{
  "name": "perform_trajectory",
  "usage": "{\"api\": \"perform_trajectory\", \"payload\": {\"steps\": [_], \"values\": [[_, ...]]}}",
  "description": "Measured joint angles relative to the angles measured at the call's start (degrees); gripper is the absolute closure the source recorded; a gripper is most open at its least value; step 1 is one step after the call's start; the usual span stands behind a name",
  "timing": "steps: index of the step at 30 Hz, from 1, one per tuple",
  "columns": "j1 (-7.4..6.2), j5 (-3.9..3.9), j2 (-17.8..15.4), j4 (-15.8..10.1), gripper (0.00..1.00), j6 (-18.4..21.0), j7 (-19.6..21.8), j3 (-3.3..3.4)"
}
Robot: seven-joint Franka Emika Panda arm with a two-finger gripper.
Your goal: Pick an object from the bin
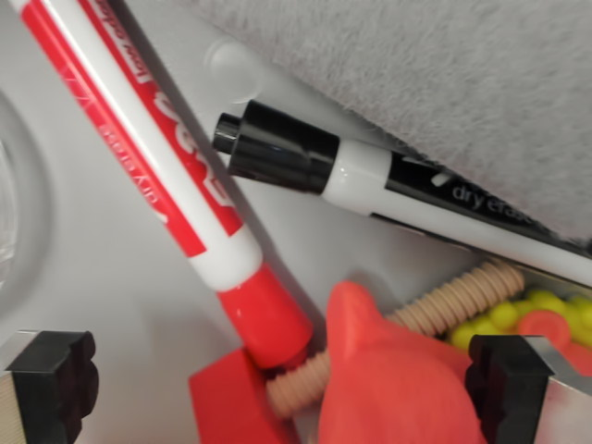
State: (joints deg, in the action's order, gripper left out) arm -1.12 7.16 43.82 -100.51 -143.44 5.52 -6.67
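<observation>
A: The gripper [282,384] hangs released, jaws spread wide, straddling the red toy [388,379] low in the bin [102,277].

B: And the risk?

A: The red marker [157,157] has its cap resting just beside the toy. Closing now, I judge, could pinch both and drag the red marker.

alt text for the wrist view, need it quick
Open gripper low over a grey bin, fingers either side of a red toy. A red dry-erase marker and a black one lie beside grey cloth.
</observation>
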Motion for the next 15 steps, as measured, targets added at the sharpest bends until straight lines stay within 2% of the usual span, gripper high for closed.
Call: {"api": "perform_trajectory", "payload": {"steps": [5, 15], "values": [[-0.31, 0.2, 2.2, 1.0, 0.0, -1.6, 0.0, 0.25], [-1.01, 0.24, 4.2, 3.0, 0.0, -3.5, 0.0, 0.68]]}}
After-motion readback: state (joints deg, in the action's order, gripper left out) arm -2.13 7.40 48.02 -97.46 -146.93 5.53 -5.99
